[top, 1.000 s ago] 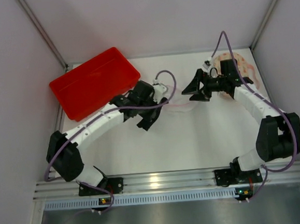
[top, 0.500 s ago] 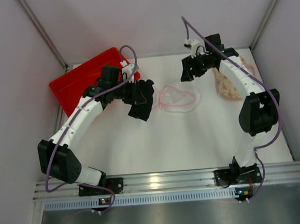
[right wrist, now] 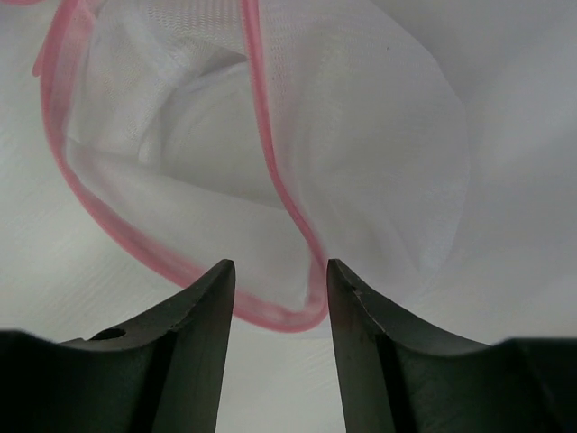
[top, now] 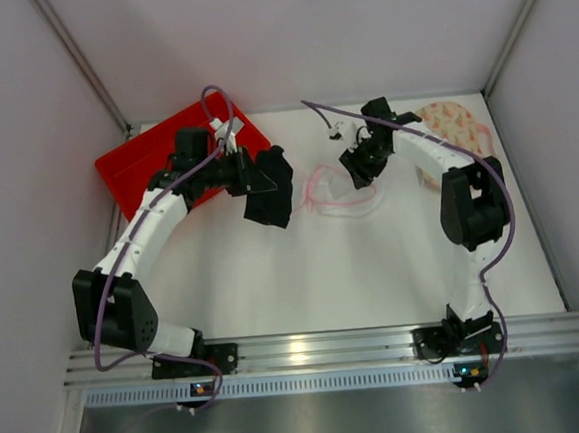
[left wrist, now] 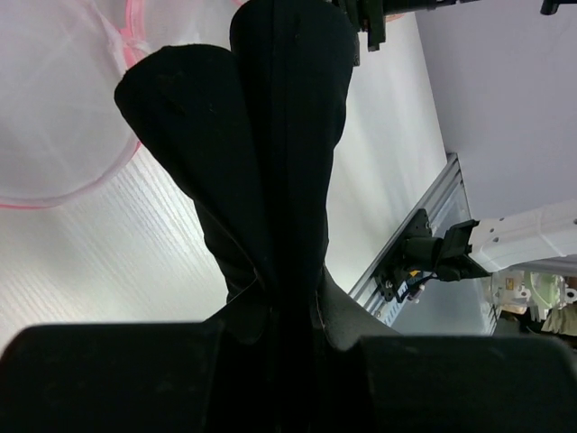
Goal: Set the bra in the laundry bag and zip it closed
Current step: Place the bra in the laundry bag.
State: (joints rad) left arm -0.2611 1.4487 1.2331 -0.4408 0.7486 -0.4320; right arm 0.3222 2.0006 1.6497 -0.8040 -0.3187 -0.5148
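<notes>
Bra held clamped in left hand, hung left of centre in top view, beside laundry bag on desk. Right hand fingers apart, pink rim between. Risk: thin mesh missed or both layers pinched, mouth kept shut; bra dropped outside.

A white table fills the middle. Plain pale lilac walls close it in at 9, 12 and 3 o'clock, with grey metal posts slanting at 11 and 1. An aluminium rail runs along 6 o'clock with a bright glare; a grey panel lies below it.
</notes>
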